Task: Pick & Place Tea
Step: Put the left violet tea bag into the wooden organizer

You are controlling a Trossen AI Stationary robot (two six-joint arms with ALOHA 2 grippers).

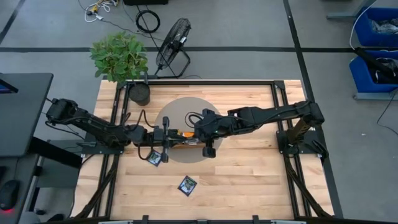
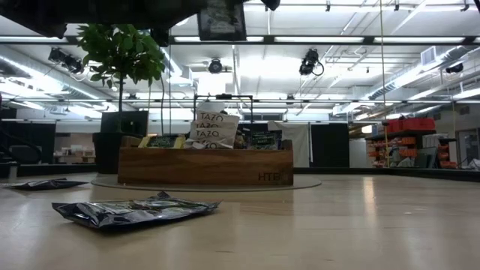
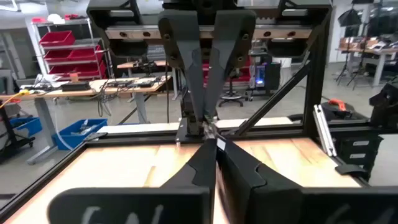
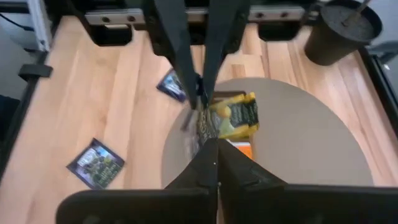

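**Caller:** Workshop floor around the bench, what did you see?

**Me:** Grey floor, a fan [image 1: 173, 46], blue bins [image 1: 376, 46]. I saw a pale wood table [image 1: 249, 186] in a black frame, a potted plant [image 1: 119, 57] at its far edge, and a round grey mat [image 1: 186, 109] holding the wooden tray [image 2: 204, 166] of sachets.

**Caller:** Grippers?

**Me:** Both were over the mat. The right gripper [image 4: 200, 102] was closed on a sachet [image 4: 231, 117]. The left gripper [image 3: 205, 121] was just starting to let go of the same sachet.

**Caller:** Open room?

**Me:** Two navy sachets [image 1: 187, 185] lay on bare wood nearer the front; the right side was open.
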